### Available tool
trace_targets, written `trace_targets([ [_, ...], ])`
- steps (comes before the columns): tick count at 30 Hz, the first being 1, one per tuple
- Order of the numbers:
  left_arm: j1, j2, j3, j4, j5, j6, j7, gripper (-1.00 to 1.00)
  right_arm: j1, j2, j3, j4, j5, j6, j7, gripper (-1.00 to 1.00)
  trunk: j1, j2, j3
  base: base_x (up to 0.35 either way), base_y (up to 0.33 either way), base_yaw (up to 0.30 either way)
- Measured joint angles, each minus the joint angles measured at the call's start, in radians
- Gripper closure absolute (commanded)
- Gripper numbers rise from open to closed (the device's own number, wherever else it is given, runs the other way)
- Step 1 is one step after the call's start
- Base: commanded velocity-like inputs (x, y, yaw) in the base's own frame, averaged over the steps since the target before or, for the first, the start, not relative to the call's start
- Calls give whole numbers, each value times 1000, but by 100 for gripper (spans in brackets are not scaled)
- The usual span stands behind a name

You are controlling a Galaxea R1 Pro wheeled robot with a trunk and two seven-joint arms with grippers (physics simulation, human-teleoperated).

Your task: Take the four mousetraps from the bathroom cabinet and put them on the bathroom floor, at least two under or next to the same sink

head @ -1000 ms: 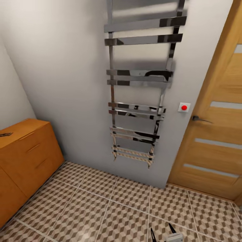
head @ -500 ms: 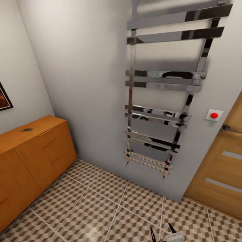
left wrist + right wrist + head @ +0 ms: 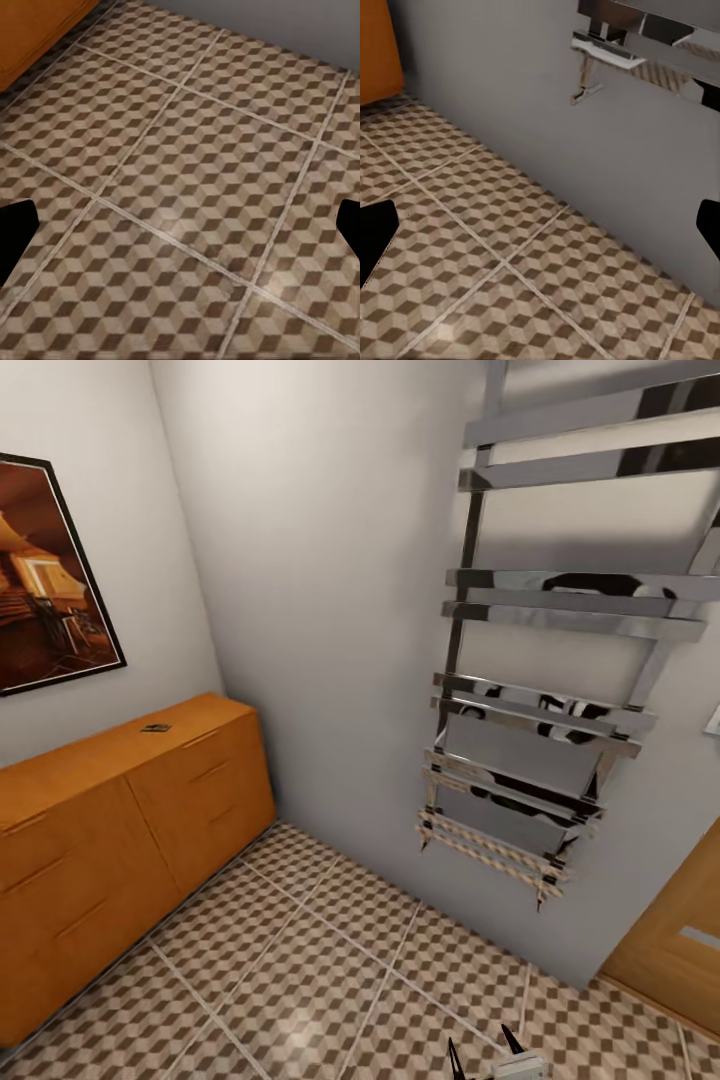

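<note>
My view has swung leftward since a second ago: the door has nearly slid out at 4 o'clock, the towel radiator has shifted toward 2 o'clock, and a framed picture has come in at 9 o'clock, with more of the cabinet showing. Nearest, at 6 o'clock, my right gripper (image 3: 485,1060) pokes up with its two dark fingers spread and nothing between them; my left gripper (image 3: 180,225) looks down at bare tiles, fingertips wide apart at the edges of its wrist view, also empty. Beyond lies the bathroom floor (image 3: 300,1000) with its cube pattern. Farther, at 8 o'clock, stands the orange-brown cabinet (image 3: 120,830) against the wall, drawers closed, and on its top a small dark flat object (image 3: 155,728), too small to tell whether it is a mousetrap. Behind, the chrome towel radiator (image 3: 550,700) hangs on the wall. I judge I am on the approach; next I should face the cabinet squarely and come within reach.
</note>
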Motion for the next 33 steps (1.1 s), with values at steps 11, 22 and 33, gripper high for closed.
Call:
trace_targets([
  [11, 1, 0, 0, 0, 0, 0, 0, -100, 0, 0, 0, 1, 0, 2, 0, -100, 0, 0, 0, -245, -47, 286],
  [22, 1, 0, 0, 0, 0, 0, 0, -100, 0, 0, 0, 1, 0, 1, 0, -100, 0, 0, 0, -47, -278, 286],
  [33, 0, 0, 0, 0, 0, 0, 0, -100, 0, 0, 0, 0, 0, 1, 0, -100, -1, 0, 0, 140, -258, 286],
])
